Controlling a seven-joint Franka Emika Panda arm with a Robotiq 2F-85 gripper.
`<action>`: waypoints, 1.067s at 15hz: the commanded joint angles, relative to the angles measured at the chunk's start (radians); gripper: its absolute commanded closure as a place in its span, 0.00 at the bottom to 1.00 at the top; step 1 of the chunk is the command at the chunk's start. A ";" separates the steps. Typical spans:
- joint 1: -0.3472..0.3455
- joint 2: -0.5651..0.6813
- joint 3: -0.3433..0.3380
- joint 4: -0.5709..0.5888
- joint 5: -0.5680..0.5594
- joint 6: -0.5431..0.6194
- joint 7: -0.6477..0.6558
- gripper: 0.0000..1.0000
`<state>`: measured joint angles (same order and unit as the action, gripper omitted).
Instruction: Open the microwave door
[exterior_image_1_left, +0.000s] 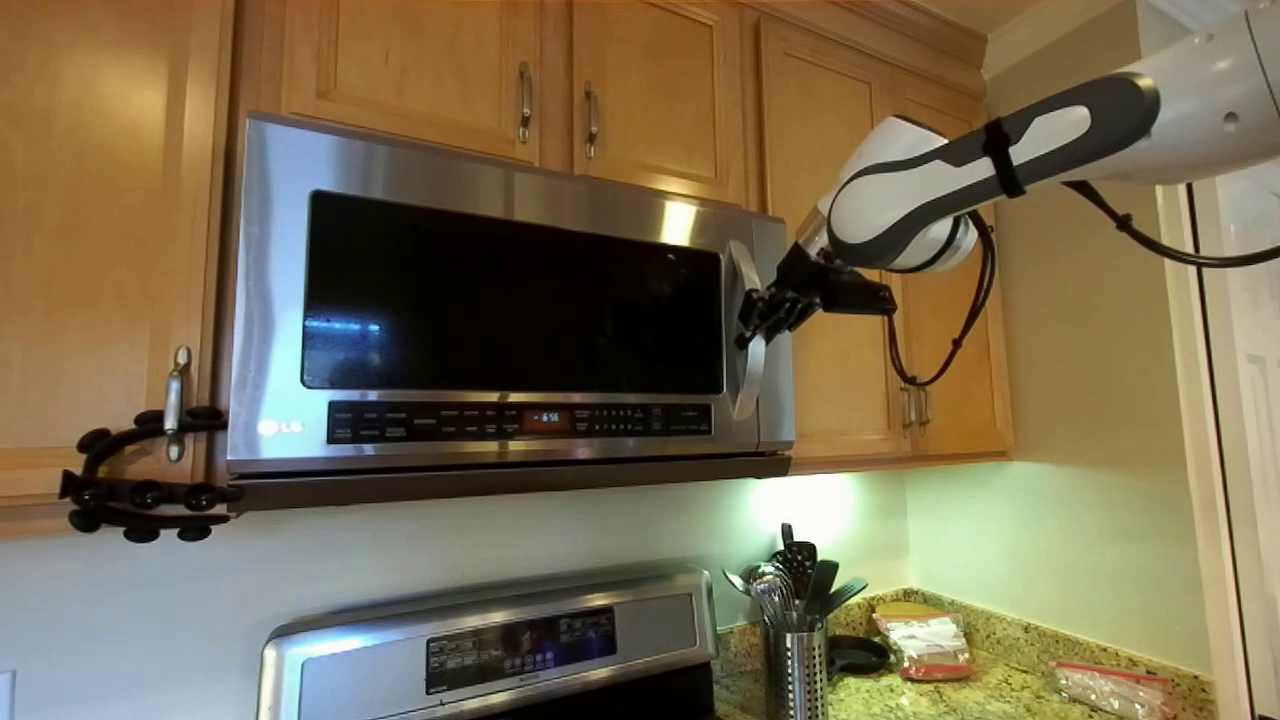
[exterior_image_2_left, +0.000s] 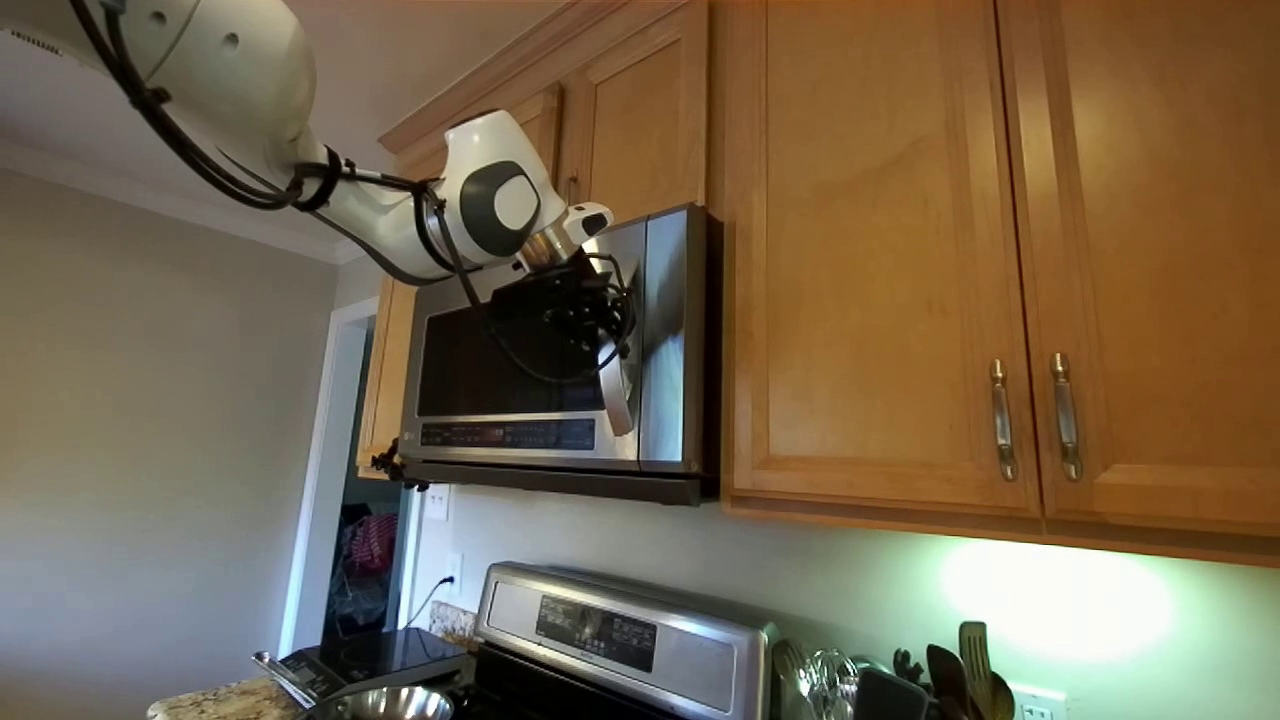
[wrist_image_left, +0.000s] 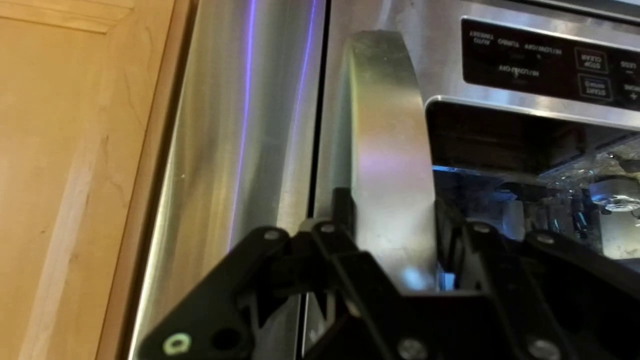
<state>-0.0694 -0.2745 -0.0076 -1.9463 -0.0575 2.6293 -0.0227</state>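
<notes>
The microwave door (exterior_image_1_left: 510, 300) is a steel front with a black window and a button strip below. It sits flush with the microwave body, shut, and also shows in an exterior view (exterior_image_2_left: 465, 370). Its curved vertical steel handle (exterior_image_1_left: 748, 390) is at the door's edge and also shows in an exterior view (exterior_image_2_left: 616, 400). In the wrist view the handle (wrist_image_left: 390, 145) runs down between the fingers of my gripper (wrist_image_left: 395, 215). One finger is against each side of it. The gripper (exterior_image_1_left: 752, 318) is at about the handle's mid-height. The fingertips' far ends are partly hidden.
Wooden cabinets (exterior_image_1_left: 830, 400) stand above and beside the microwave. A black flexible tripod (exterior_image_1_left: 150, 490) hangs by the microwave's far lower corner. The stove panel (exterior_image_1_left: 520, 650) and a utensil holder (exterior_image_1_left: 797, 665) are below. A cable loop (exterior_image_2_left: 560, 380) hangs from the arm near the handle.
</notes>
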 joint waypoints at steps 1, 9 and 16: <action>0.037 -0.050 0.008 -0.050 0.002 -0.043 -0.029 0.85; 0.052 -0.101 0.032 -0.087 -0.010 -0.065 -0.032 0.85; 0.032 -0.134 0.067 -0.126 -0.093 -0.048 0.031 0.85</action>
<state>-0.0699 -0.2921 0.0045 -1.9651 -0.1090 2.6282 -0.0106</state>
